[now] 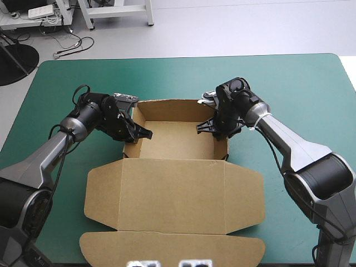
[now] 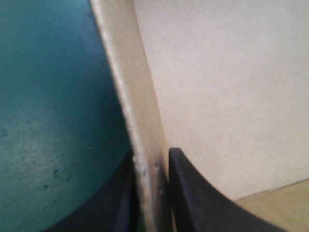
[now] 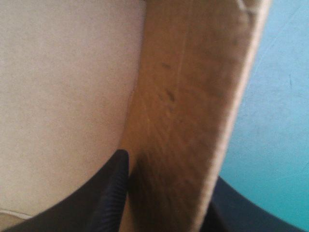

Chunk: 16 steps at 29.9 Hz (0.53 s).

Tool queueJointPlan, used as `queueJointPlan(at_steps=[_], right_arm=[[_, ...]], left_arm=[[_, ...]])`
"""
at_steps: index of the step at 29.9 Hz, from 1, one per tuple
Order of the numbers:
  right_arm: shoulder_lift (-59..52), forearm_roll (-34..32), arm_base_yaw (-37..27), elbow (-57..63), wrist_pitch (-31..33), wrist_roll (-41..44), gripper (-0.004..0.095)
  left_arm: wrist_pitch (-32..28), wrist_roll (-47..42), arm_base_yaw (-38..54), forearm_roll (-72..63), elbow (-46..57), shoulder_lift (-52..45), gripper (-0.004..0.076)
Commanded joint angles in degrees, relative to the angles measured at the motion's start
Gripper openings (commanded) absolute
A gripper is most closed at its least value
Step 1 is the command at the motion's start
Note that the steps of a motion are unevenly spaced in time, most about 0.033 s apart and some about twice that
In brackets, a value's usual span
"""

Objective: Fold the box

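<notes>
Spans lengthwise between left gripper [image 1: 140, 133] and right gripper [image 1: 207, 127], each partly open, astride a side wall of box [image 1: 175, 189]; lid flat in front of them.

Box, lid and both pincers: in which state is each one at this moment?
Box, open tray, walls raised.
Lid, flat, not raised.
Left pincer, partly open astride the box, at its left wall.
Right pincer, partly open astride the box, at its right wall.

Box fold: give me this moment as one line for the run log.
box: open tray, walls raised, lid flat on teal-green cover | left gripper: partly open around left wall | right gripper: partly open around right wall
</notes>
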Motion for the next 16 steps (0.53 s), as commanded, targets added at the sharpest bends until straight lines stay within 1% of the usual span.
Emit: queueJointPlan(at_steps=[1, 3, 6, 11, 16], right_arm=[[-3.0, -2.6, 0.0, -2.2, 1.7, -0.7, 0.0465], [-3.1, -3.2, 0.0, -2.6, 1.7, -0.7, 0.0465], [-3.6, -3.4, 0.0, -3.6, 1.7, -0.8, 0.0465], [-6.5, -3.7, 0.0, -7.5, 1.7, -1.8, 0.0464], [-12.4, -4.7, 0.0, -9.8, 1.7, -1.9, 0.0463]], left_arm=[[1.5, 2.7, -0.9, -3.6, -0.4, -1.1, 0.0282], [0.0, 2.9, -0.9, -3.6, -0.5, -1.1, 0.0363], [-1.0, 2.9, -0.9, -3.5, -1.7, -1.1, 0.0422], [0.6, 2.9, -0.9, -0.1, -8.2, -1.9, 0.0424], [5.5, 2.6, -0.9, 7.3, -18.0, -4.4, 0.0424]])
